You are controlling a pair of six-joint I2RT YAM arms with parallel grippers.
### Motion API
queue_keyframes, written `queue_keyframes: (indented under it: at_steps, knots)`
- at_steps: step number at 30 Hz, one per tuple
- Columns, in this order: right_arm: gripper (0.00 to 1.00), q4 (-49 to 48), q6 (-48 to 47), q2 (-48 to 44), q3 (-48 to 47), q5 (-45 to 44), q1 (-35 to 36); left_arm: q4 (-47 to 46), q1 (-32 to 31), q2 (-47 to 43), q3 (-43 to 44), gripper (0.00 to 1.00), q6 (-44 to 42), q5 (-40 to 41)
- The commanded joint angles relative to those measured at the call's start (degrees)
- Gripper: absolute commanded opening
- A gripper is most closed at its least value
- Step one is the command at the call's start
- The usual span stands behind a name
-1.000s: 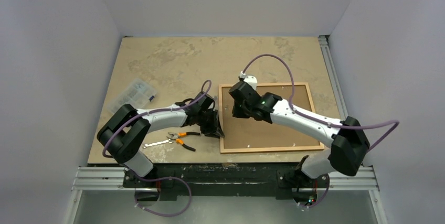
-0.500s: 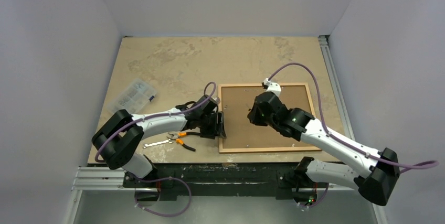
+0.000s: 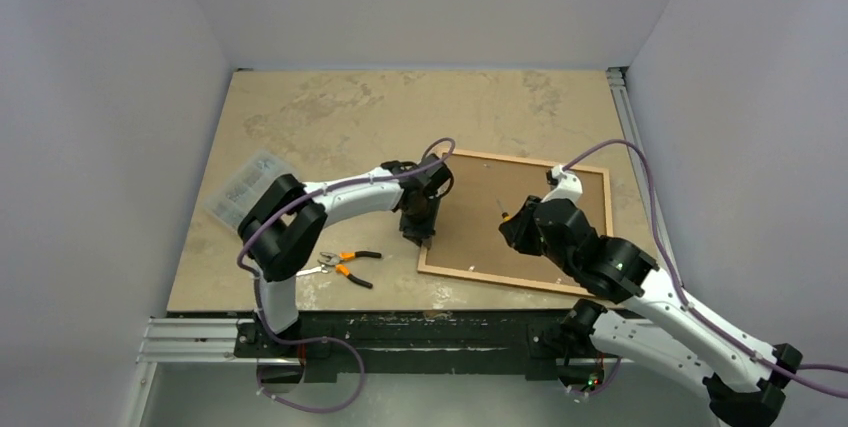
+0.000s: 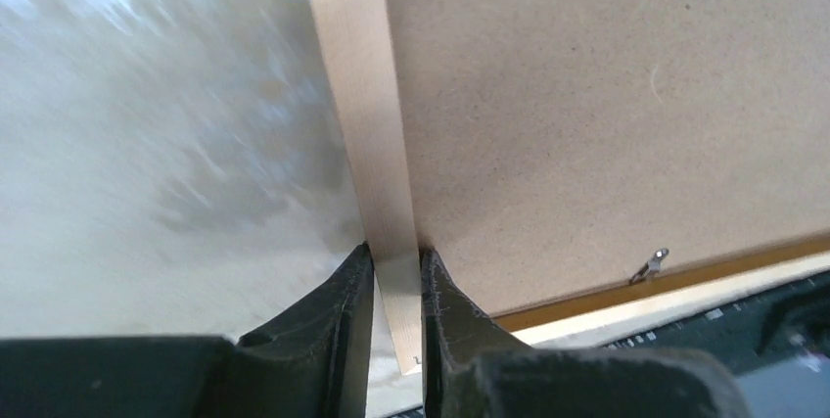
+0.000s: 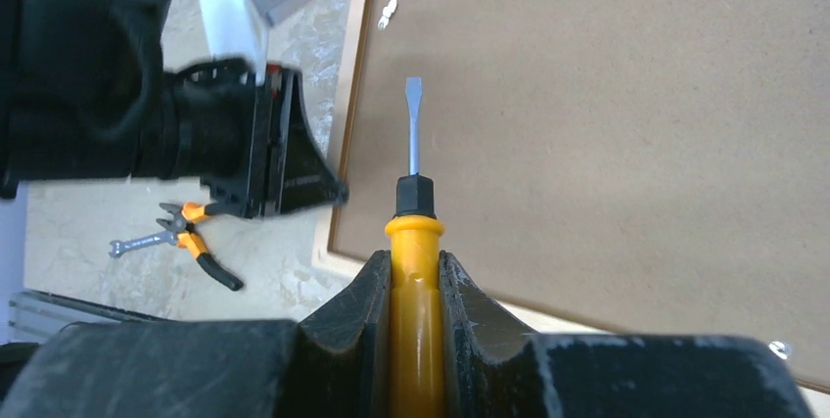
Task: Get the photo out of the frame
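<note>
The frame (image 3: 500,279), thin orange-brown wood, lies face down and skewed on the table. The photo's plain brown board back (image 3: 475,212) fills it; the printed side is hidden. My left gripper (image 3: 420,230) is shut on the frame's left moulding (image 4: 367,124), one finger outside it and one on the board (image 4: 587,95); the left wrist view shows the grip (image 4: 396,271). My right gripper (image 3: 513,226) is shut on a yellow-handled flat screwdriver (image 5: 415,242) held well above the board (image 5: 607,124), tip pointing towards the far left corner. A small metal tab (image 4: 654,263) sits at the board's edge.
Orange-handled pliers (image 3: 350,265) and a small wrench (image 3: 295,273) lie left of the frame near the front edge. A clear plastic box (image 3: 245,187) lies at the table's left. Metal rails run along the front and right edges.
The frame has turned from square to skewed, its left side swung away from me. My left gripper moved up along that side. My right arm drew back to the right with the screwdriver.
</note>
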State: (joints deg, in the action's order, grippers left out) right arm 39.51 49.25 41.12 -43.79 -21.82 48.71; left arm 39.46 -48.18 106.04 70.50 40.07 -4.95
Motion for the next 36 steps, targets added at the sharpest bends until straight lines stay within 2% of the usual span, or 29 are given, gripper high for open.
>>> queue_keyframes:
  at_steps: [1,3,5,7,9,12,15,18,22,25,29,31,33,36]
  knots:
    - [0.00,4.44,1.80,-3.80,-0.12,-3.08,-0.01,7.61,5.77,5.78,10.38,0.01,-15.15,9.56]
    - [0.00,5.78,2.03,-4.89,-0.28,-3.66,-0.02,11.72,9.67,10.04,17.90,0.02,-17.88,10.18]
    - [0.00,6.57,2.39,-5.70,-0.37,-3.90,-0.02,13.77,12.82,12.72,24.84,0.08,-19.28,9.92]
    - [0.00,6.74,2.45,-5.98,-0.60,-3.70,0.03,14.18,15.25,13.62,28.38,0.22,-19.80,6.34]
    - [0.00,7.35,2.43,-5.88,-1.08,-3.37,-0.04,12.03,16.29,11.94,28.54,0.42,-19.14,2.78]
    - [0.00,7.51,2.25,-6.03,-0.80,-3.93,-0.02,9.79,16.87,6.70,26.20,0.55,-15.24,0.82]
    - [0.00,6.92,2.30,-5.65,-0.73,-4.11,-0.02,6.98,16.88,-1.65,19.63,0.60,-8.62,-2.08]
    - [0.00,7.01,1.85,-4.50,-1.59,-3.21,-0.02,4.83,16.91,-10.92,10.44,0.65,3.14,-2.91]
    - [0.00,6.18,1.46,-3.57,-1.69,-3.11,-0.02,-2.06,17.15,-18.04,-1.12,0.70,19.79,-10.11]
    - [0.00,4.58,1.30,-3.06,-1.42,-2.79,-0.02,-5.86,17.15,-18.64,-6.07,0.67,28.59,-13.74]
    - [0.00,4.67,0.95,-2.20,-1.64,-1.78,-0.02,-2.79,16.99,-16.23,-7.20,0.70,35.17,-10.15]
    - [0.00,4.99,1.23,-2.41,-1.18,-2.33,-0.02,-4.24,16.95,-15.57,-9.07,0.71,39.02,-9.50]
    - [0.00,5.06,1.71,-3.11,-0.84,-2.56,0.01,-7.35,17.02,-14.49,-10.02,0.71,41.37,-9.88]
    - [0.00,4.74,1.65,-3.67,-0.83,-2.01,-0.02,-6.01,17.08,-10.70,-8.10,0.71,41.73,-10.02]
